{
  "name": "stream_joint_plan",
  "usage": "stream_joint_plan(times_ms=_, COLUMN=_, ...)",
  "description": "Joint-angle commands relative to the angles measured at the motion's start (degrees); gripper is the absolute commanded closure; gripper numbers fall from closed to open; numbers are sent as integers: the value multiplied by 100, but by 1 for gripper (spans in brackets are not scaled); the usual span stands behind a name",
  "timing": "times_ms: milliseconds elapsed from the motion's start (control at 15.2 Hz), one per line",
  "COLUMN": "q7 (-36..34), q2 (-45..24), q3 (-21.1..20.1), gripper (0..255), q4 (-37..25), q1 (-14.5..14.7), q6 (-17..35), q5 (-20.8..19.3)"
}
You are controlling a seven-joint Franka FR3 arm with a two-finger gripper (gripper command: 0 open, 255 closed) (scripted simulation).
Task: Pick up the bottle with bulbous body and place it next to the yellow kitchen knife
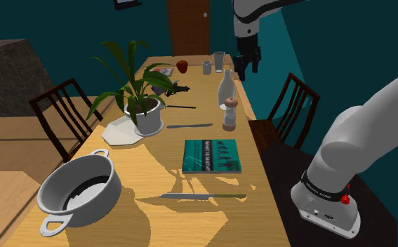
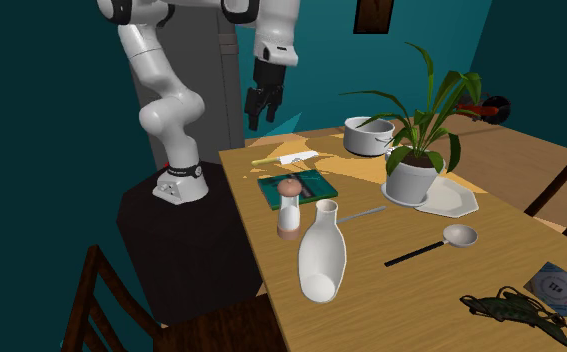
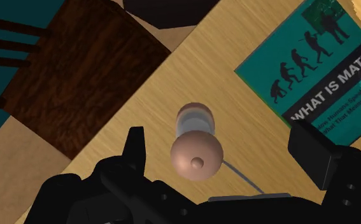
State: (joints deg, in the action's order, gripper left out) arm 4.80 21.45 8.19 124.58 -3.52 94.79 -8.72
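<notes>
There's the bottle [image 1: 226, 83], standing upright on the table [image 1: 264, 219]. It's pale white with a fat, rounded belly, a slim neck and a flared lip, and it sits near the table's edge on the shoulder view's right. In the second exterior view it [image 2: 322, 262] stands in the foreground. The yellow-handled knife [image 1: 204, 196] lies flat, grey blade pointing to the shoulder view's left. It is well apart from the bottle, with the teal book [image 1: 212, 155] between them.

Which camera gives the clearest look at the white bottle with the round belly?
The second exterior view: the bottle stands close, whole and unblocked. In the shoulder view it is farther off, its base behind the grinder. The wrist view looks down on the grinder's knob.
</notes>
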Motion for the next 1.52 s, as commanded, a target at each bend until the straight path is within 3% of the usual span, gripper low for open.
stream_joint_plan(times_ms=0, q7=160, q2=-384, q3=141, gripper=0, q4=-271, q1=-46, q6=149, q5=20)
stream_joint_plan(times_ms=726, q7=1061, q2=-2778, q3=692, gripper=0, q4=-2407, q1=-377, q6=490, q5=606)
stream_joint_plan(times_ms=1056, q7=1437, q2=-3996, q3=783, gripper=0, q4=-3794, q1=-685, q6=305, q5=1025)
stream_joint_plan(times_ms=1320, q7=1657, q2=-5104, q3=772, gripper=0, q4=-5255, q1=-1037, q6=-67, q5=1367)
stream_joint_plan(times_ms=1452, q7=1674, q2=-5216, q3=760, gripper=0, q4=-5335, q1=-1077, q6=-35, q5=1396)
